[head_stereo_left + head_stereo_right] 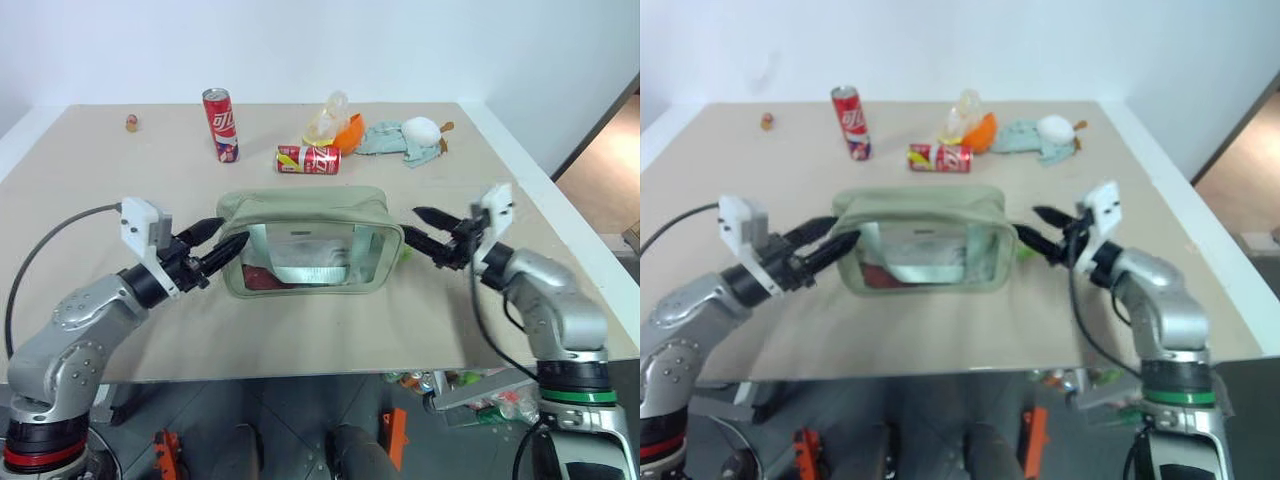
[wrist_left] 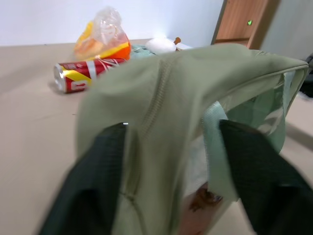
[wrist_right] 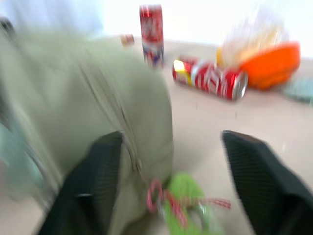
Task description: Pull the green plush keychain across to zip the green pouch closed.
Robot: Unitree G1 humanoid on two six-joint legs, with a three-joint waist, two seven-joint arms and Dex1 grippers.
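One green pouch (image 1: 305, 240), one green plush keychain (image 3: 188, 205), two soda cans (image 1: 262, 140), both tools spread wide, holding nothing.

No lettering is legible; the red cans' (image 1: 220, 124) white markings are too small to read.

Green pouch (image 1: 310, 245): sage fabric zip case w/ clear window panel facing the robot, standing upright, mid-table. Green plush keychain (image 3: 188, 203): small lime fuzzy blob on red-white cord, lying at pouch's 3 o'clock end, just beside it.
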